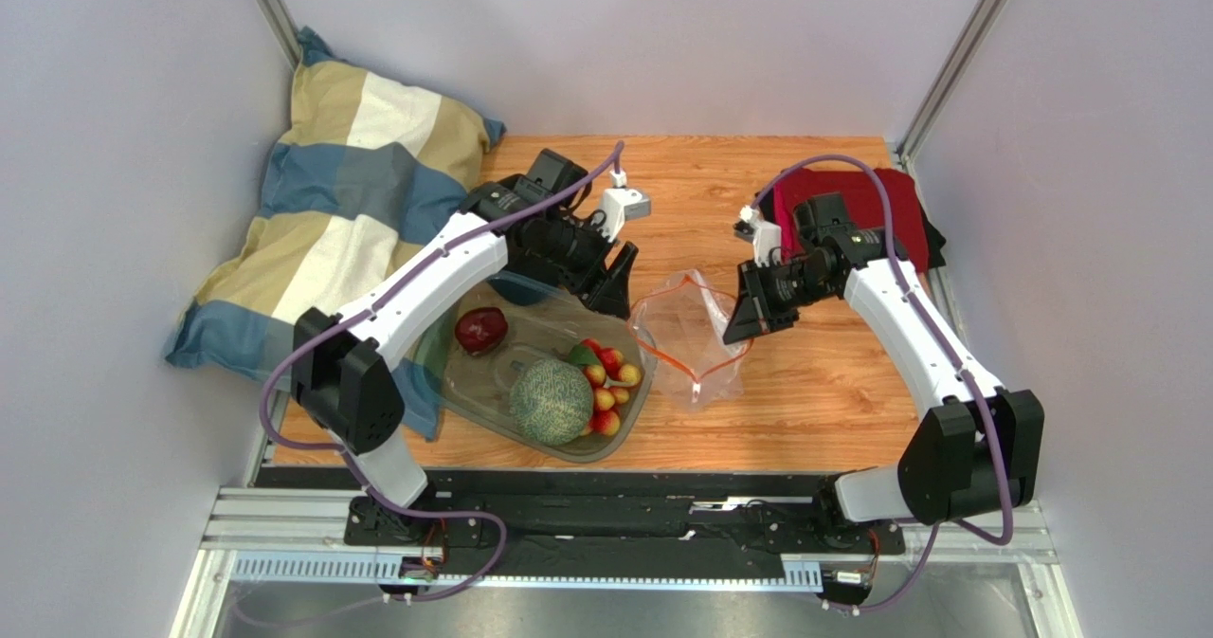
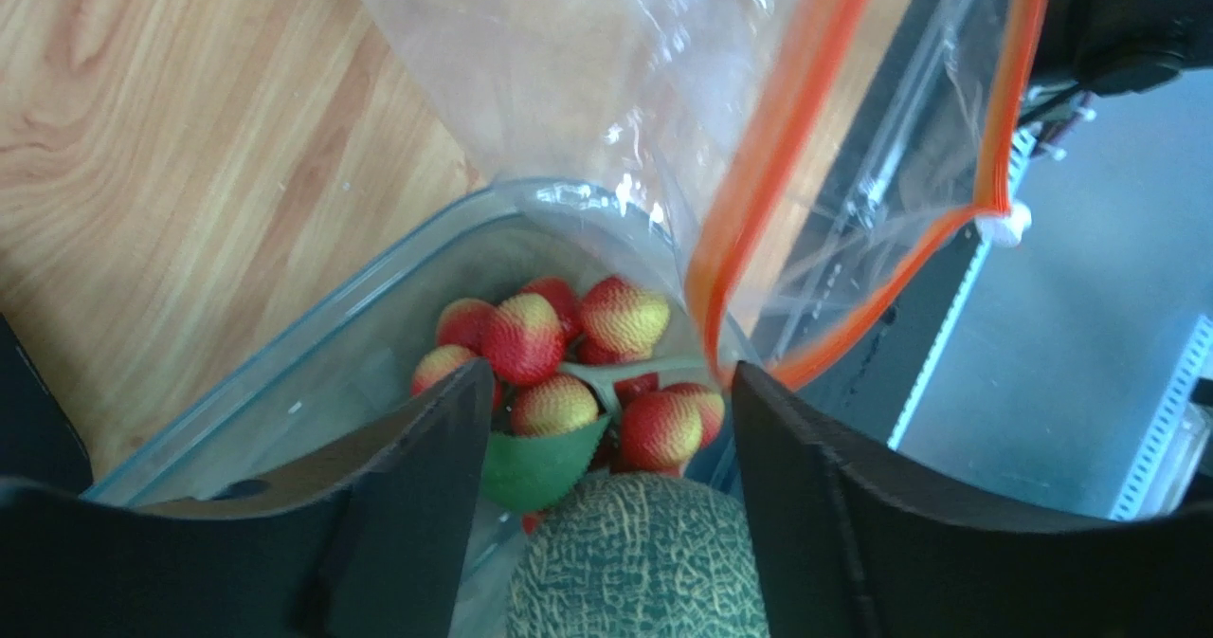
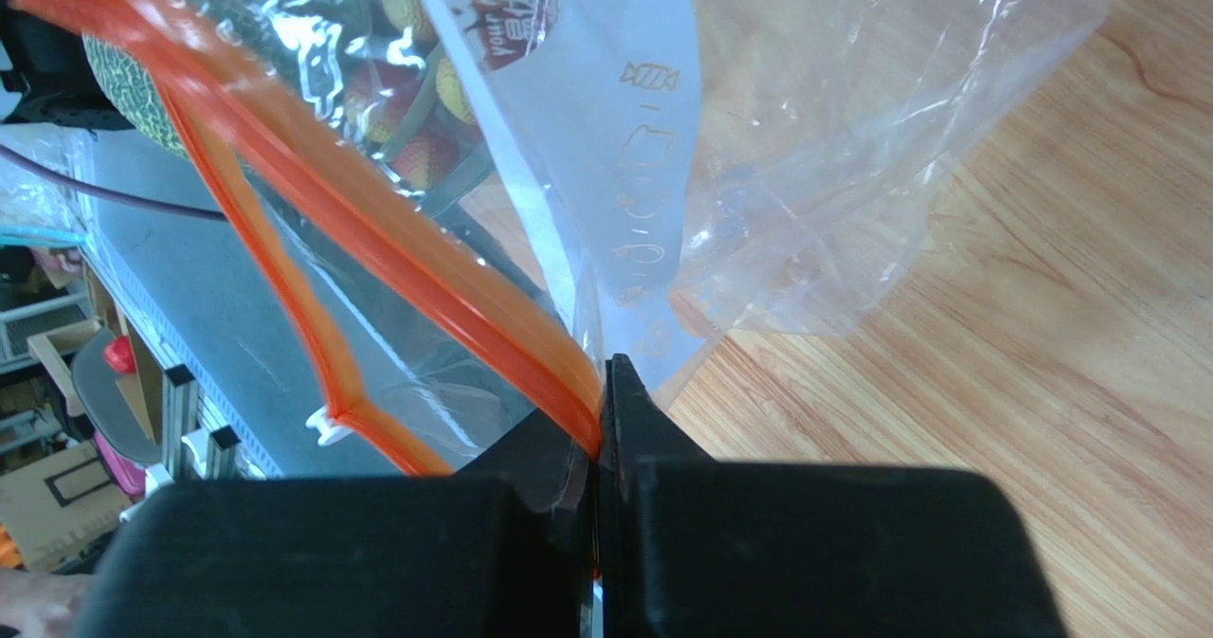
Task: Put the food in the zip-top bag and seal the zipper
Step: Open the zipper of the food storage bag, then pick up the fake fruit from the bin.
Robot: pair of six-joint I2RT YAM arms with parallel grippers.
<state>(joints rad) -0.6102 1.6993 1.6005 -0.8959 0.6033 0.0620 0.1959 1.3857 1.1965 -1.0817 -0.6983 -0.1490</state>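
The clear zip-top bag (image 1: 694, 334) hangs from my right gripper over the wooden table with its mouth held open. Its orange-red zipper (image 3: 413, 268) carries a small white slider (image 3: 331, 421). My right gripper (image 3: 598, 432) is shut on the zipper edge at the bag's right side (image 1: 742, 314). The green netted melon (image 1: 551, 398), the dark red fruit (image 1: 480, 331) and the bunch of small red-and-yellow fruits (image 1: 607, 381) sit in a clear tub (image 1: 484, 396). My left gripper (image 2: 612, 425) is open and empty above the bunch (image 2: 570, 361) and melon (image 2: 641, 560), just left of the bag.
A blue, yellow and white pillow (image 1: 342, 212) lies at the back left, partly under the left arm. A dark red cloth (image 1: 869, 212) lies at the back right behind the right arm. Bare wood (image 1: 840, 382) shows to the right of the bag.
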